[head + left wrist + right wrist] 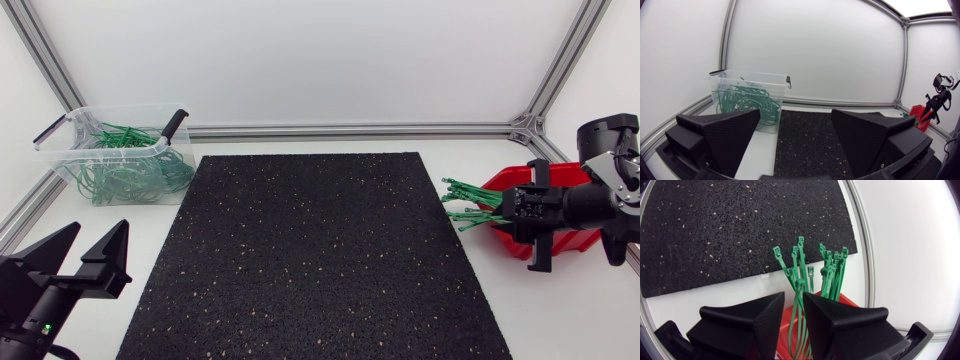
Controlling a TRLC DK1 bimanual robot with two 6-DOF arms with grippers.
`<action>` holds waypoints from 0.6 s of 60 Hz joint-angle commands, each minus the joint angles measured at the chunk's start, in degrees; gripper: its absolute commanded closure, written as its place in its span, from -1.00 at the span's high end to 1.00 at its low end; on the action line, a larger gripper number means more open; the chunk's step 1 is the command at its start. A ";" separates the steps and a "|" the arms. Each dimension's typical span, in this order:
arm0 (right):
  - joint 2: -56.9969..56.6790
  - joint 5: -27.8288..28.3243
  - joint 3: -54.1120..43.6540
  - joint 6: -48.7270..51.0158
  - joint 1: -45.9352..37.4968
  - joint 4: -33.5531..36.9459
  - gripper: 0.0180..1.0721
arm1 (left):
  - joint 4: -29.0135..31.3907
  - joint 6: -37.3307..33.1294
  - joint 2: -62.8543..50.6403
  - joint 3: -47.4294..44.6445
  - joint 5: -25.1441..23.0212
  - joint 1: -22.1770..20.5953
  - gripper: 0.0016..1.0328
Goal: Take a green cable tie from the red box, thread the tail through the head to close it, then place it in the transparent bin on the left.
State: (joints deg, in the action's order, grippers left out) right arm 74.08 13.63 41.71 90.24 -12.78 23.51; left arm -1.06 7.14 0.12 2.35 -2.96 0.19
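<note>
Green between black: had a few strands of the ties (800, 265) in the right gripper (794, 297), jaws drawn to a narrow slit with a finger to either side of the strands. Had not gripped them yet, heads fanned up and out ahead of the fingertips. Hung just over the box (849, 300), red showing under and behind the fingers, with the rest of the bundle leaning out over its edge. Saw the same gripper from the head view at the table's right side, with the box beside the right edge of the mat (320, 260) and the tie tips just beside that edge.

Spread the left gripper (796, 114) wide, with nothing between or against its fingers. Held it low near the table's front left corner, just off the mat's left edge, pointed up the table. Faced the bin (747, 75) ahead, toward the left finger's side and well apart from the tips. Found the bin at the far left of the table, near the mat's far-left corner, clear-walled, with a black handle at each end. Counted no single piece in the loops (125, 165) inside, only a green tangle against the walls.
</note>
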 commanded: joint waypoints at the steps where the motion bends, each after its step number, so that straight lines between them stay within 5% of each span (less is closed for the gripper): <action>1: 1.24 -0.36 -1.64 -0.06 0.38 -0.83 -0.45 | 0.97 1.04 0.41 -2.35 -0.03 -0.45 0.92; 26: 3.26 -1.85 -3.39 -0.50 -0.50 -8.04 -0.52 | 1.06 1.04 0.41 -2.35 -0.03 -1.24 0.92; 36: 3.26 -2.03 -3.31 -0.41 -1.02 -8.21 -0.71 | 1.06 1.04 0.41 -2.35 -0.03 -1.50 0.92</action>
State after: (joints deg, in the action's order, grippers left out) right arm 76.53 11.97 39.72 90.04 -13.19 16.01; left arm -1.04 7.14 0.12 2.35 -2.94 -0.93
